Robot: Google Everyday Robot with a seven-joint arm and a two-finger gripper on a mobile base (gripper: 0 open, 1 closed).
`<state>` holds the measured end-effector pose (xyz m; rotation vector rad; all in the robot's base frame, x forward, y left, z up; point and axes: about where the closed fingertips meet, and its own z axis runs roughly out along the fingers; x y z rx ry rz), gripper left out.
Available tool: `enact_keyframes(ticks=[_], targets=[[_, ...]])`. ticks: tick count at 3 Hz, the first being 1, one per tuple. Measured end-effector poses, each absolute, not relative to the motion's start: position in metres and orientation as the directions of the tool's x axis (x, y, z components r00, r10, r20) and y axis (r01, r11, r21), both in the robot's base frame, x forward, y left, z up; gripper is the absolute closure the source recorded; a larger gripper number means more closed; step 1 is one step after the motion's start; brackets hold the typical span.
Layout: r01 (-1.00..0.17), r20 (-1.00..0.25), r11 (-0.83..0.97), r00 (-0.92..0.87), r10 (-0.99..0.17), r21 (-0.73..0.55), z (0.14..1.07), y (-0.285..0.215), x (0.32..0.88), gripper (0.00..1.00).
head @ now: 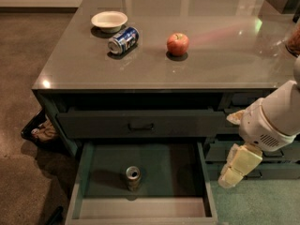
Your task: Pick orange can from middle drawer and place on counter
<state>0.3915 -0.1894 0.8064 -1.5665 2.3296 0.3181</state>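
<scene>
The orange can (133,177) stands upright on the floor of the open middle drawer (89,165), left of its middle, silver top up. The grey counter (225,55) lies above the drawer cabinet. My gripper (238,167) hangs at the right, just outside the drawer's right rim and well to the right of the can, pointing down and left. It holds nothing that I can see.
On the counter are a white bowl (109,20), a blue-and-white can on its side (123,40) and a red apple (178,44). A handled drawer front (140,124) is above the open drawer. A dark bin with crumpled stuff (41,130) sits on the floor at left.
</scene>
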Motion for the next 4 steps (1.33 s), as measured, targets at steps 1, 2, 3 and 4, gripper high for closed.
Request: enact_keyframes(ticks=[1,2,3,4], targets=[[-0.927,-0.378,0.376,-0.351,-0.857,0.009,0.806,-0.189,0.391,0.00],[-0.919,-0.401,0.392,-0.372,-0.837,0.034,0.785,-0.182,0.385,0.00],[-0.900,-0.470,0.427,-0.417,-0.778,0.091,0.728,-0.156,0.365,0.00],[-0.885,-0.512,0.451,-0.441,-0.737,0.114,0.686,-0.124,0.358,0.00]])
